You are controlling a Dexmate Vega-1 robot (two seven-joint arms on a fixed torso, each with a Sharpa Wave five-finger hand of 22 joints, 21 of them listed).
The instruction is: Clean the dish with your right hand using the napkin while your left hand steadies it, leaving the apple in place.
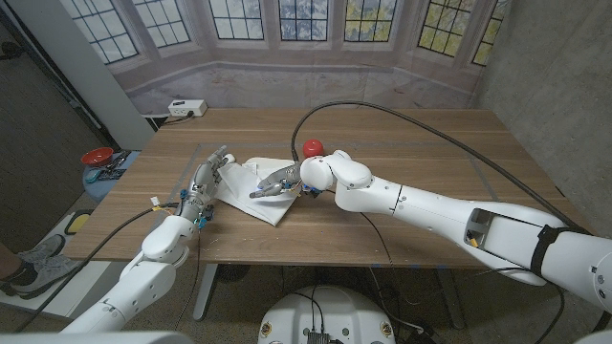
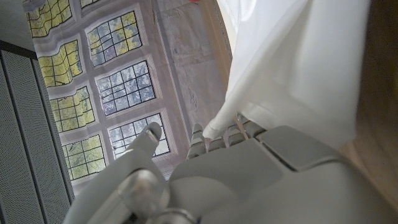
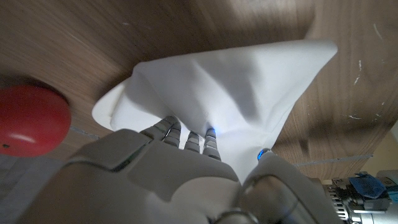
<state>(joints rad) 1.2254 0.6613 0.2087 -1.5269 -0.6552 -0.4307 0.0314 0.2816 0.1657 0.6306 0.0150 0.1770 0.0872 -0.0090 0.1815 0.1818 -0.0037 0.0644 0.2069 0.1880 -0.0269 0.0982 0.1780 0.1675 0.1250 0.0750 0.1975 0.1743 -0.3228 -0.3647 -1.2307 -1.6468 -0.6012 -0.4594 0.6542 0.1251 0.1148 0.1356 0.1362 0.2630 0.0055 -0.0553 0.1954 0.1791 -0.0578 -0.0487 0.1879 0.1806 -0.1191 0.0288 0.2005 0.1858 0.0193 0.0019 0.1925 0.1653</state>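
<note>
My right hand presses the napkin, its grasp unclear; the left hand, fingers apart, touches the napkin's edge. A wide wipe could knock the apple (just beside my wrist).

Matt wood-grain table; soft creased napkin, perhaps cloth; glossy apple.

Napkin plain white, apple red, bench brown wood-grain; both hands grey w/ white arms; red bowl off to the side.
</note>
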